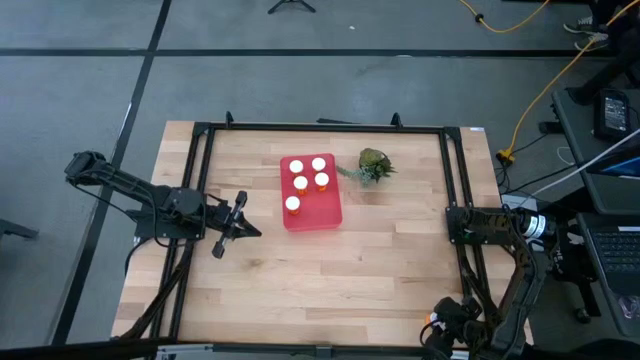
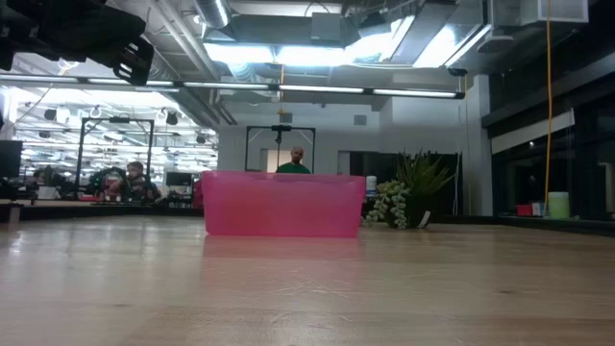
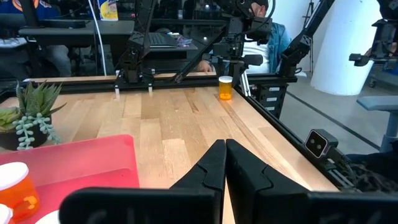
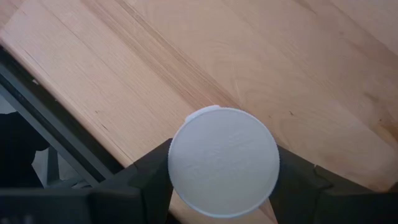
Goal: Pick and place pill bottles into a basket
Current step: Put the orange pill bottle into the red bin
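Five white-capped orange pill bottles (image 1: 306, 179) stand in the red basket (image 1: 325, 213) on the pale wooden surface (image 1: 320, 270). Left gripper (image 1: 243, 216): jaws closed, empty. Right gripper (image 4: 224, 180): jaws clamp a sixth bottle's white cap (image 4: 222, 160).

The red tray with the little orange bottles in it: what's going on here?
Two robot arms are putting pill bottles into the basket. Five stand in it now. A sixth pill bottle stands on the bare table by the right arm, and the right gripper is down over its white cap. The left gripper, its jaws closed and empty, waits to the left of the basket. A small plant sits just beside the basket.
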Motion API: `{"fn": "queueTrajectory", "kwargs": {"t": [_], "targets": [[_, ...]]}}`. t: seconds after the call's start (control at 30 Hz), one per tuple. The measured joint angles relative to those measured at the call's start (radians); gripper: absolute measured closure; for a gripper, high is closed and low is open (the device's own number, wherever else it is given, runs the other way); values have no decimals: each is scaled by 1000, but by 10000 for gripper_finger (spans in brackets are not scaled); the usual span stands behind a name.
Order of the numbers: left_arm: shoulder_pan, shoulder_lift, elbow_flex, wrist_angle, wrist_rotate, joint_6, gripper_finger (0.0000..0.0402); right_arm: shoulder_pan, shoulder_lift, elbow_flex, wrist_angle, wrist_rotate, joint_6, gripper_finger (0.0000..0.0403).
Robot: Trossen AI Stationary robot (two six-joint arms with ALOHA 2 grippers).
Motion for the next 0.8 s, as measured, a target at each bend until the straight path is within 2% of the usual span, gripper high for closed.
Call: {"fn": "queueTrajectory", "kwargs": {"t": [0.1,0.27,0.5,0.63,0.8], "targets": [[0,0,0,0,0,1,397,0,0,0,-1,10,-1,186],[0,0,0,0,0,1,398,0,0,0,-5,123,-6,186],[0,0,0,0,0,1,394,-32,0,1,-6,129,-42,185],[0,0,0,0,0,1,397,-85,0,23,-13,150,-158,185],[0,0,0,0,0,1,399,-160,0,95,-48,252,-353,185]]}}
